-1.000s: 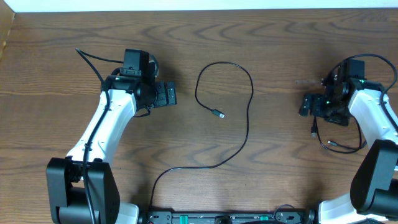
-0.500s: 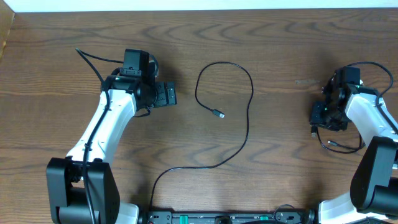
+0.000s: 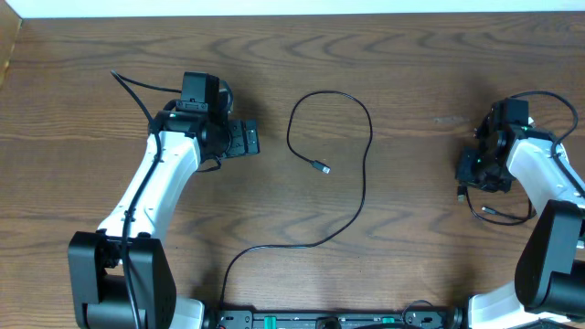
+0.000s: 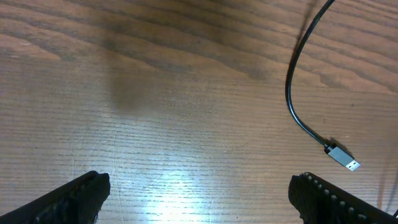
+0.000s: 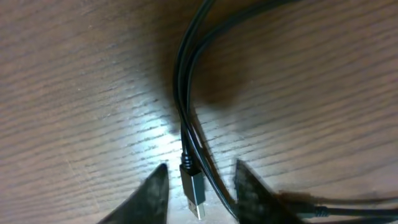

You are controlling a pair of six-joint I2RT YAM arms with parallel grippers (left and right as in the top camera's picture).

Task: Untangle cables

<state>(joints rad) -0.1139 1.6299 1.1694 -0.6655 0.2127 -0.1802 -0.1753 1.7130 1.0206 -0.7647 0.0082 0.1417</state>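
Observation:
A long black cable (image 3: 367, 155) loops across the middle of the table, its silver plug (image 3: 321, 166) lying inside the loop. My left gripper (image 3: 249, 139) hovers left of it, open and empty; in the left wrist view (image 4: 199, 182) that plug (image 4: 344, 158) lies ahead to the right. A second black cable (image 3: 501, 219) lies at the right. My right gripper (image 3: 468, 175) is down over it. In the right wrist view (image 5: 201, 167) the fingers stand narrowed around its plug (image 5: 194, 193) and doubled strands (image 5: 184, 93), with a wider gap on the plug's right side.
The long cable's far end runs off the front table edge (image 3: 224, 283). Thicker black wires (image 3: 137, 87) lead to the left arm, and another (image 3: 553, 96) arcs over the right arm. The table's back edge (image 3: 292, 15) meets a white wall.
My right gripper has tipped down over the right-hand cable's end and its jaws have narrowed around the plug. The left arm and the middle cable have not moved.

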